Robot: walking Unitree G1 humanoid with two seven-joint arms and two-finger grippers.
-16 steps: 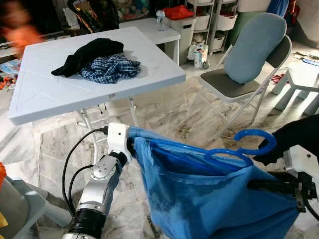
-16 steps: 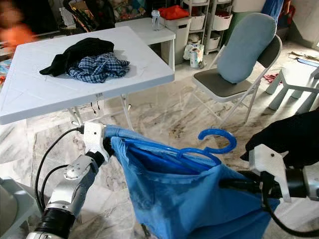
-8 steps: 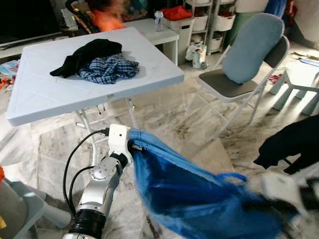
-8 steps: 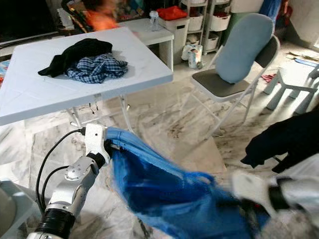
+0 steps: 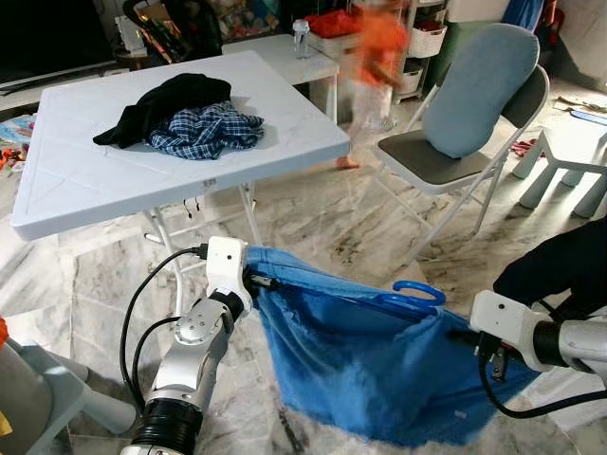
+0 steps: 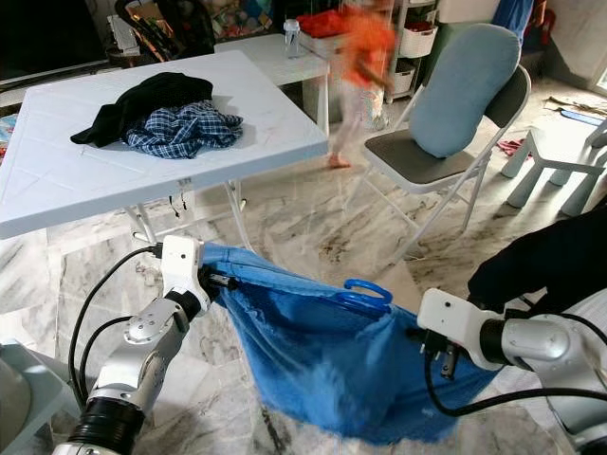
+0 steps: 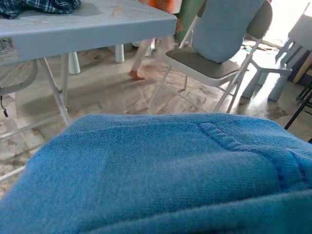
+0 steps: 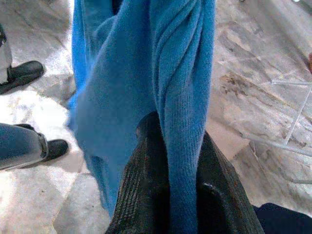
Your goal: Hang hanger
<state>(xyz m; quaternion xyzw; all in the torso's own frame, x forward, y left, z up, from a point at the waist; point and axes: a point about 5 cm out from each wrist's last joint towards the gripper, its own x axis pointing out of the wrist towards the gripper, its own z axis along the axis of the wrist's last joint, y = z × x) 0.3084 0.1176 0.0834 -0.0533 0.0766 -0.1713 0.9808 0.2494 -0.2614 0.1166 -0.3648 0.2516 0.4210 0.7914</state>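
A white folding table (image 5: pixel 85 180) stands on the marble floor (image 5: pixel 313 227), with a heap of clothes on it: a black garment (image 5: pixel 166 100) lying partly over a plaid shirt (image 5: pixel 204 131). Near the table stands a folding chair (image 5: pixel 432 161) with a pale blue cushion (image 5: pixel 474 85) against its back. Between table and chair a blurred person in orange (image 5: pixel 379 47) stands barefoot. Behind are a small white table (image 5: pixel 285 52) bearing a bottle (image 5: pixel 302 38), and shelves with bins (image 5: pixel 427 38). A white stool (image 5: pixel 564 166) stands beside the chair.
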